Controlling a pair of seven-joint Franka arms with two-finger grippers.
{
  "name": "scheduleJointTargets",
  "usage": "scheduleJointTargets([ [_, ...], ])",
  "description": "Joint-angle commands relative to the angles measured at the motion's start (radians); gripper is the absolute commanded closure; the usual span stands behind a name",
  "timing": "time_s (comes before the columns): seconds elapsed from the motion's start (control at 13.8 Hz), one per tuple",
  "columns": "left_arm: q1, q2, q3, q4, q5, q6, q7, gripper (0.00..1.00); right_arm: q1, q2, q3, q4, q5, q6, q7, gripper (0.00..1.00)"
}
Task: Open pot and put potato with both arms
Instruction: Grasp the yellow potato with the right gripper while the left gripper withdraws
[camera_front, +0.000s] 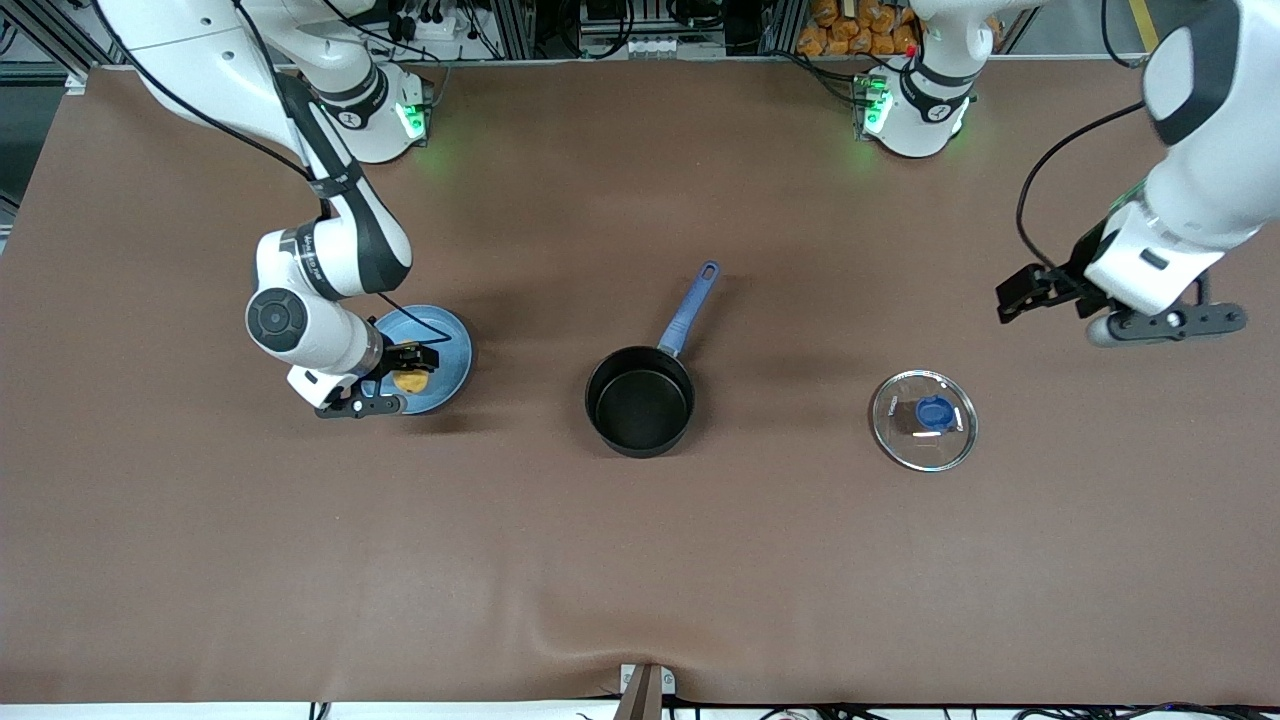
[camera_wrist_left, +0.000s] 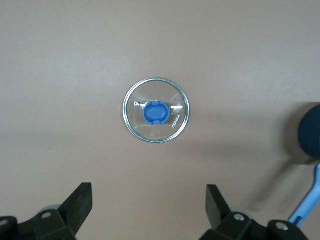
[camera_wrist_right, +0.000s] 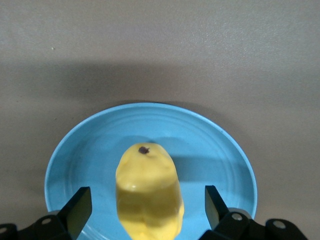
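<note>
A: Right, pot (camera_front: 640, 402) sitting uncovered near the middle of the counter (camera_front: 640, 560), blue handle (camera_front: 690, 310) pointing toward the edge where the arm bases stand. Nothing inside but bare black bottom.

B: And the glass lid (camera_front: 923, 420) lying flat on the counter toward the left arm's end, blue knob up, well apart from the pot. Left gripper (camera_front: 1020, 298) hanging up in the air over the counter between the lid and the base edge, fingers (camera_wrist_left: 77, 205) spread wide, empty. Still moving, pulling back toward its base.

A: Potato (camera_wrist_right: 149, 197) resting on the blue plate (camera_wrist_right: 215, 150) toward the right arm's end. Right gripper (camera_front: 408, 372) low over the plate, fingers (camera_wrist_right: 77, 210) wide apart on either side of the potato, not yet closed on it.

B: So opening appears done, potato step only starting. Risks from here?

A: Mostly the grasp. Smooth, rounded lump; closing off-centre could squeeze it out sideways and send it rolling off the plate. Descending too far could press fingertips into the plate and tip or drag it.

B: Also the carry. Weak pinch could drop the potato on the counter short of the pot. Releasing from too high could bounce it off the rim or nudge the light pot by its handle.

A: Plate holding only the potato; pot empty; lid covering nothing.
</note>
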Motion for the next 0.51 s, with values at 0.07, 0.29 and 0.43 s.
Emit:
scheduleJointTargets([
  [0.07, 0.001, 0.031, -0.005, 0.149, 0.003, -0.110, 0.048, 0.00, 0.008, 0.018, -0.005, -0.029, 0.015, 0.063, 0.008, 0.00],
  [0.29, 0.006, 0.019, -0.003, 0.178, 0.003, -0.179, 0.085, 0.00, 0.011, 0.028, -0.005, -0.043, 0.015, 0.088, 0.008, 0.13],
  [0.43, 0.006, -0.025, 0.006, 0.178, 0.003, -0.179, 0.085, 0.00, 0.011, 0.024, -0.005, -0.046, 0.015, 0.088, 0.010, 0.49],
])
